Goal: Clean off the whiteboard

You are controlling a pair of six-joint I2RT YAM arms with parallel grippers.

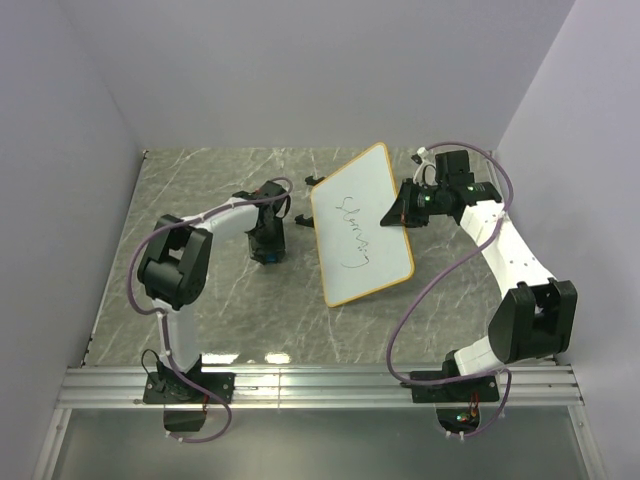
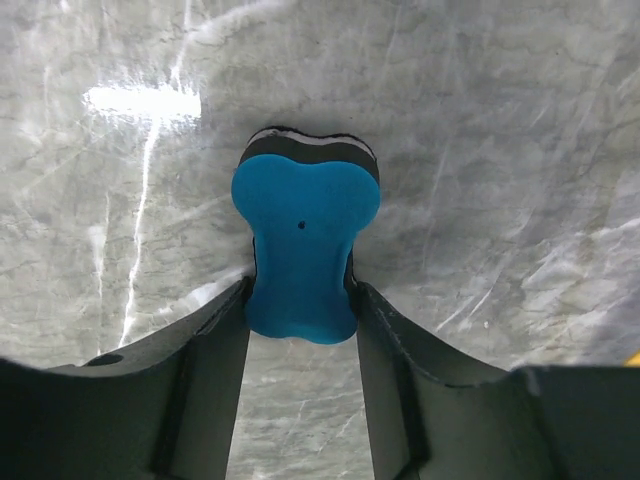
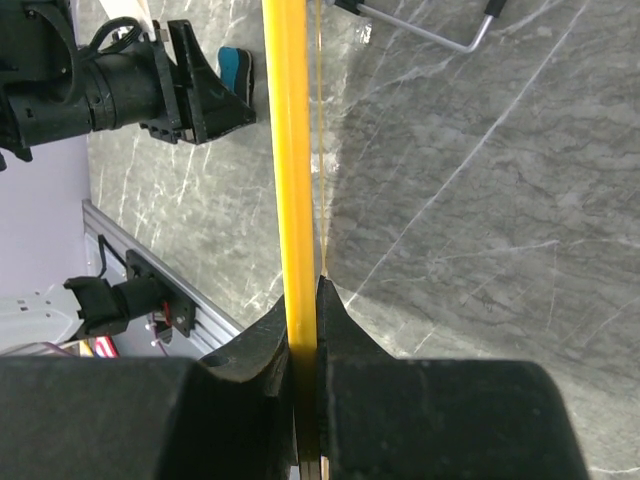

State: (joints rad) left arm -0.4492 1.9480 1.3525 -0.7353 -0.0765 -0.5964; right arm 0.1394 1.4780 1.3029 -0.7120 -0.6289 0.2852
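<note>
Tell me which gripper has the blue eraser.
The left gripper: its fingers clasp the sides of the blue eraser. The right gripper is shut on the edge of the whiteboard.

I find no legible text, label, brand or number. The whiteboard carries 1 black handwritten scribble, which I cannot read as words.

I see the eraser on the counter between my left fingers (touching both); the whiteboard stands tilted, its edge between my right fingers, right of the left ones.
</note>
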